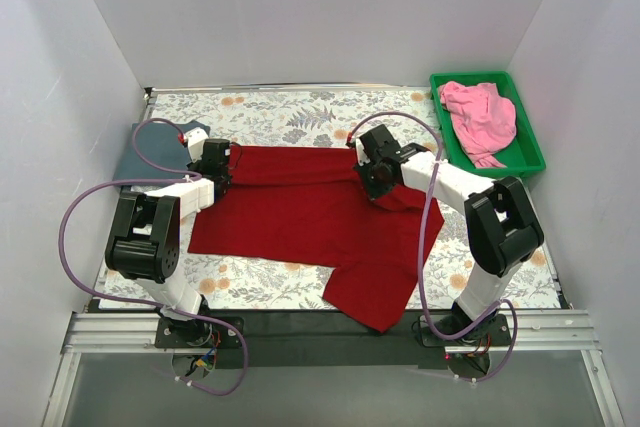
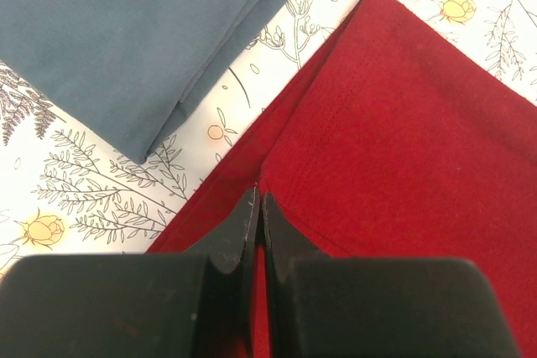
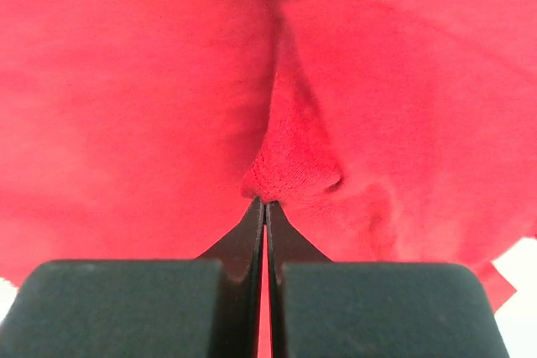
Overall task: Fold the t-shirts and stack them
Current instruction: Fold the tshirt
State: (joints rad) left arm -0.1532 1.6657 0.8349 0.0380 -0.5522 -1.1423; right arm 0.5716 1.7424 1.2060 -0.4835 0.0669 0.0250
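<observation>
The dark red t-shirt (image 1: 300, 215) lies spread across the middle of the table, its far part folded over, with one sleeve hanging toward the near edge. My left gripper (image 1: 218, 177) is shut on its far left folded edge (image 2: 258, 199). My right gripper (image 1: 373, 185) is shut on a pinched bunch of the same shirt (image 3: 294, 165) at its far right. The slate blue-grey t-shirt (image 1: 150, 154) lies folded at the back left and also shows in the left wrist view (image 2: 126, 31). The pink t-shirt (image 1: 480, 117) lies crumpled in the bin.
A green plastic bin (image 1: 528, 152) stands at the back right corner. White walls close in the table on the left, back and right. The floral tablecloth (image 1: 300, 112) shows behind the red shirt.
</observation>
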